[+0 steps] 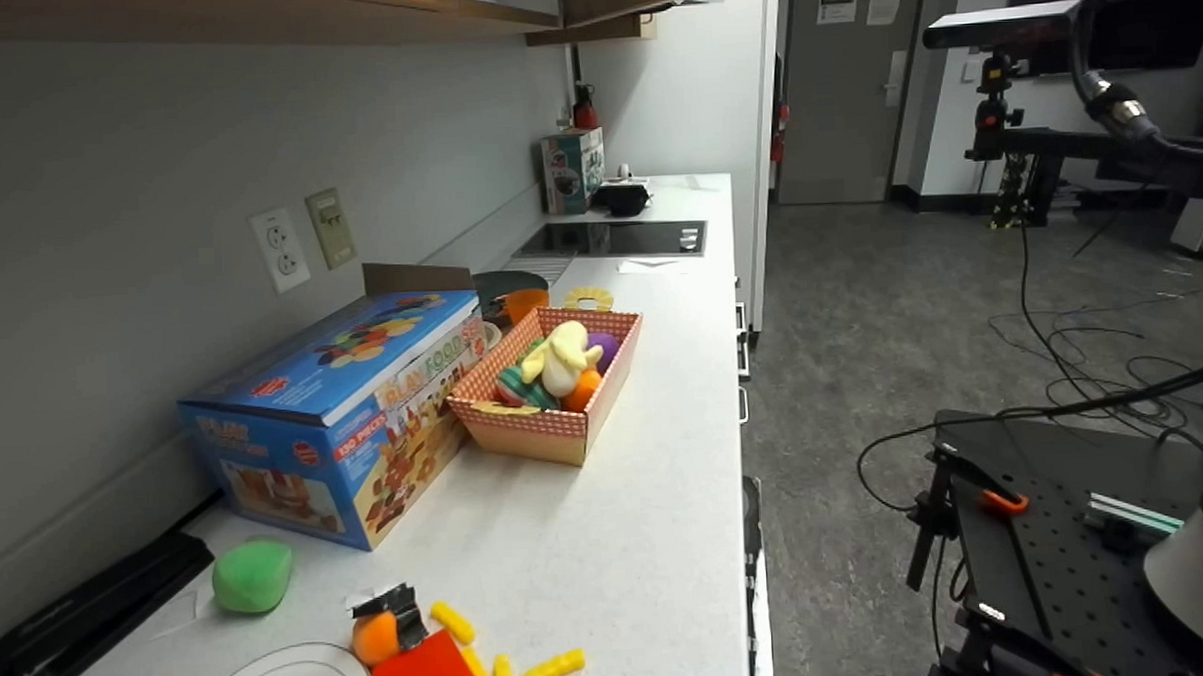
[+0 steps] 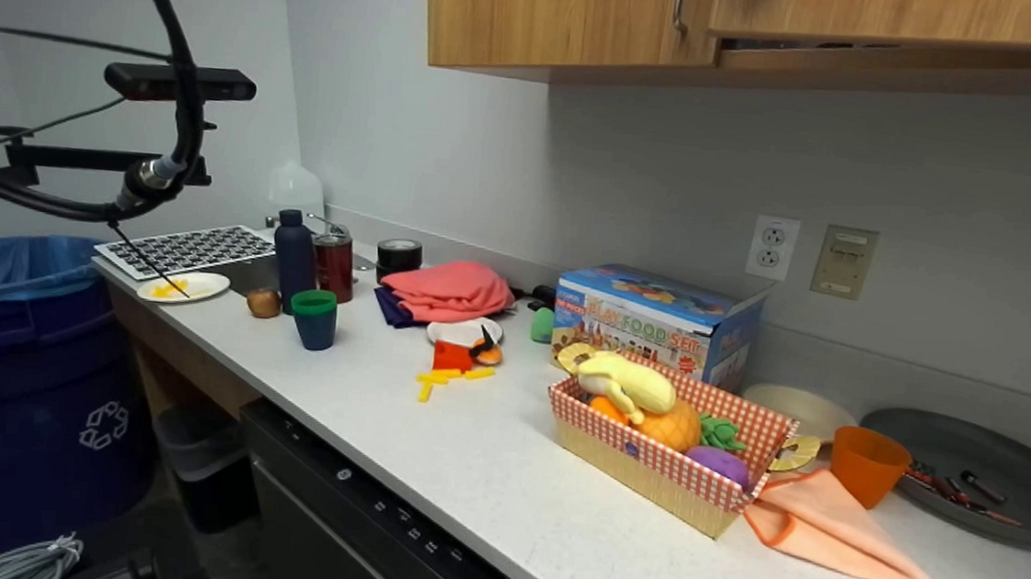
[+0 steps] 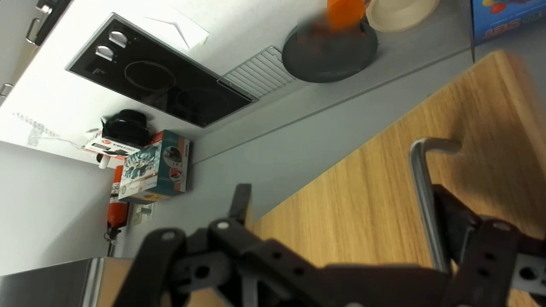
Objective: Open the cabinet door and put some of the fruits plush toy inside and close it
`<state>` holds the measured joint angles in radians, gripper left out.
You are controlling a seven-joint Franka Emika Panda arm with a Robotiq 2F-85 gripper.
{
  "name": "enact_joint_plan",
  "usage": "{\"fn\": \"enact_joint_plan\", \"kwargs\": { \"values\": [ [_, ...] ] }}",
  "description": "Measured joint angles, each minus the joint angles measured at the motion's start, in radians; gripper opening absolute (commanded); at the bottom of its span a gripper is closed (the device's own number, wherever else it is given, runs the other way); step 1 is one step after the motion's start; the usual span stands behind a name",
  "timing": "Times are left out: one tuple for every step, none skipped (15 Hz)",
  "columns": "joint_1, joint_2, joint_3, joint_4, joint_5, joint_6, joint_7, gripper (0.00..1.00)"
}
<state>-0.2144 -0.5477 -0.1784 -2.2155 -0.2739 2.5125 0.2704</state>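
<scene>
While near blue box [image 2: 637, 328] and orange cup [image 2: 868, 466], plush fruits [image 2: 666, 426] in basket [image 2: 625, 473].

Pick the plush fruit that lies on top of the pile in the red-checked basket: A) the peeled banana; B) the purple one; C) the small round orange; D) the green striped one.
A: in both exterior views the pale yellow banana lies highest in the basket, plainly above the purple fruit.

The dark fingers [image 3: 241, 201] stand wide apart, pointing up from the wrist view's bottom edge.
</scene>
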Motion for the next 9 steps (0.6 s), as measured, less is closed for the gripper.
{"fn": "enact_joint_plan", "kwargs": {
  "values": [
    [-0.014, -0.014, -0.002, -0.020, 0.011, 0.022, -0.014, 1.00],
    [-0.027, -0.025, -0.002, -0.039, 0.021, 0.046, -0.020, 1.00],
    [-0.039, -0.034, -0.002, -0.057, 0.032, 0.070, -0.025, 1.00],
    [-0.049, -0.043, -0.002, -0.073, 0.042, 0.092, -0.030, 1.00],
    [-0.060, -0.052, -0.002, -0.090, 0.052, 0.115, -0.036, 1.00],
    [-0.069, -0.061, -0.003, -0.107, 0.061, 0.138, -0.040, 1.00],
    [-0.079, -0.068, -0.004, -0.123, 0.070, 0.164, -0.044, 1.00],
    [-0.087, -0.075, -0.005, -0.139, 0.080, 0.188, -0.048, 1.00],
    [-0.093, -0.081, -0.006, -0.154, 0.088, 0.212, -0.053, 1.00]
  ]
}}
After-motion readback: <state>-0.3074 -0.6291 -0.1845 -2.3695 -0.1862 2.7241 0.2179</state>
